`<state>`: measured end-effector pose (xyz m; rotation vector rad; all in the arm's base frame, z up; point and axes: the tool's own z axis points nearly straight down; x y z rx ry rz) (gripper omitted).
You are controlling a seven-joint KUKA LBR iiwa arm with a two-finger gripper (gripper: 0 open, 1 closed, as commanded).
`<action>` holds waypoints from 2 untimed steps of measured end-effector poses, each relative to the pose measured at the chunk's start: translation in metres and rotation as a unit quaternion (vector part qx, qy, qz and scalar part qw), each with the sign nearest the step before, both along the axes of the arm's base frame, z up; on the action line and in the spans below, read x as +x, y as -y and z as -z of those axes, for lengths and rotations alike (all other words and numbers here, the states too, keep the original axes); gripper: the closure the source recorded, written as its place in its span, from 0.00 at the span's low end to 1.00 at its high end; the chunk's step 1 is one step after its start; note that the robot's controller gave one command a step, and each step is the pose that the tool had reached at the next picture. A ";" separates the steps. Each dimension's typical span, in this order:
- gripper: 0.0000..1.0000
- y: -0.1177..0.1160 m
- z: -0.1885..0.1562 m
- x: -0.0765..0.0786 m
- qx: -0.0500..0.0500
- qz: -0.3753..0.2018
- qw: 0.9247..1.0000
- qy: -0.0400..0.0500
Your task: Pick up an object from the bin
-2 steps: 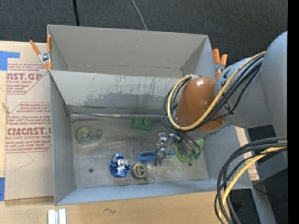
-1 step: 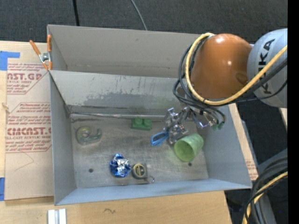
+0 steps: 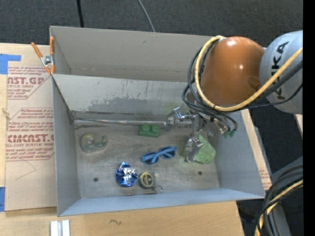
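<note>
Camera view: pale green lump (image 3: 206,154) beneath arm (image 3: 231,73)

Robotics lab. A grey industrial arm (image 3: 288,65) marked KUKA, with an orange cover (image 3: 229,70) and bundled cables (image 3: 275,200), reaches into a grey metal bin (image 3: 123,53) holding a few small loose things. The bin sits on a wooden bench (image 3: 172,221) over dark carpet (image 3: 206,6).

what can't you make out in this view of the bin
- Pale green lump, right side, camera view: partly behind the gripper; kind unclear.
- Bin, right back corner: hidden by the orange wrist cover.
- Greyish round thing, left: too faint to name.
- Small yellowish disc, front: too small to name.
</note>
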<state>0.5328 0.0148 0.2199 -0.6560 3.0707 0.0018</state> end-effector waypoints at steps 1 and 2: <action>0.00 0.003 0.132 0.035 0.000 -0.069 0.998 0.002; 1.00 0.003 0.133 0.035 0.000 -0.069 0.998 0.001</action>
